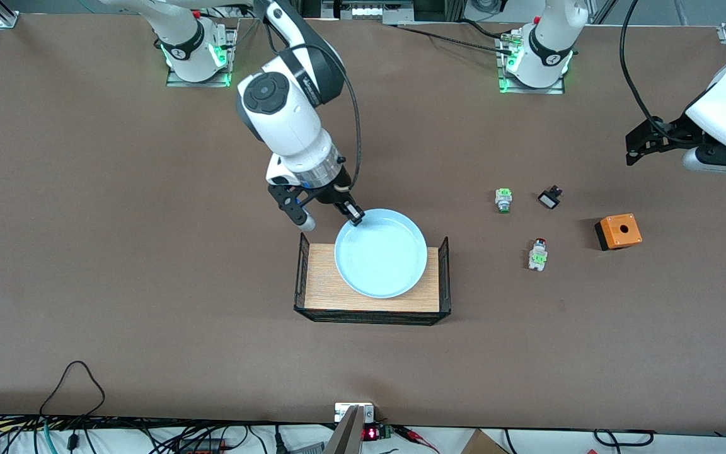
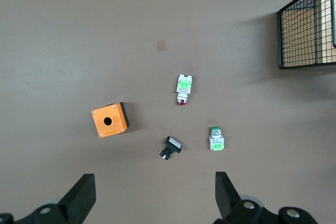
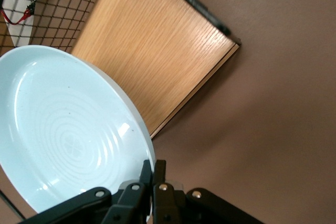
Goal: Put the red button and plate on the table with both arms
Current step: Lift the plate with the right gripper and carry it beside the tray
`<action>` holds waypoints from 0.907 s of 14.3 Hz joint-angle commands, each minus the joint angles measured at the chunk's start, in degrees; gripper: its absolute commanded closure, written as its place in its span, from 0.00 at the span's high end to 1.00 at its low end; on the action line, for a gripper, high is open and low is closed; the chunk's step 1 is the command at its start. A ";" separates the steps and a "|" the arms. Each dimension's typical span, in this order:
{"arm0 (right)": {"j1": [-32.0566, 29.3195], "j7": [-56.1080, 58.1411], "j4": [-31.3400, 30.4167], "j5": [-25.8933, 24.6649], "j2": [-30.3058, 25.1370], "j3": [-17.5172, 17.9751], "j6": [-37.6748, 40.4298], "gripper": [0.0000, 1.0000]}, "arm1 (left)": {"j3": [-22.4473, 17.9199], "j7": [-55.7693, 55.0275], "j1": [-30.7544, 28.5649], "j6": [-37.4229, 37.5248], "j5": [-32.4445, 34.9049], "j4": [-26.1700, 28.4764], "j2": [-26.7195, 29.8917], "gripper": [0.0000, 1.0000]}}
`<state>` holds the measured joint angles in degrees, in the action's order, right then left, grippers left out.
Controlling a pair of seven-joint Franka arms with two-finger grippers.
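Observation:
The pale blue plate (image 1: 380, 252) is over the wooden tray (image 1: 322, 287), and my right gripper (image 1: 355, 217) is shut on the part of its rim nearest the robots. The right wrist view shows the fingers (image 3: 153, 169) pinching the plate's rim (image 3: 63, 129) above the tray's wood (image 3: 157, 51). The red button (image 1: 537, 253) lies on the brown table (image 1: 149, 221) toward the left arm's end, and also shows in the left wrist view (image 2: 184, 88). My left gripper (image 1: 633, 148) is open and empty, up in the air over the table near that end (image 2: 152, 198).
A similar part with a green tip (image 1: 503, 200), a small black part (image 1: 549, 198) and an orange box with a hole (image 1: 618, 231) lie near the red button. The tray has black wire ends (image 1: 443, 271). Cables run along the table edge nearest the front camera.

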<state>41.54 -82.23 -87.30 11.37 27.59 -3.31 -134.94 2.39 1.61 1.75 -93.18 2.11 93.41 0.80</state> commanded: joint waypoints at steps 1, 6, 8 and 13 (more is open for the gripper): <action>-0.93 3.99 -0.33 -0.21 -3.59 0.06 5.28 0.00 | 0.07 -0.03 -0.08 0.90 0.97 -1.47 -0.45 1.00; -5.93 17.77 -0.33 -0.21 -9.48 0.06 18.89 0.00 | 0.07 -0.29 -0.08 0.90 0.97 -1.47 -0.45 1.00; -8.22 24.45 -0.42 -0.64 -11.06 0.06 24.17 0.00 | 0.07 -0.29 -0.08 0.90 0.97 -1.47 -0.45 1.00; -17.17 41.84 -1.55 -1.18 -13.61 0.06 32.09 0.00 | 0.07 -0.38 -0.08 0.99 0.88 -1.47 -0.45 1.00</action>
<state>28.44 -47.46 -87.27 10.85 15.69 -3.97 -105.23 2.37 1.55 1.67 -93.17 2.11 93.33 0.80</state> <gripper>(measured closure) 0.978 0.000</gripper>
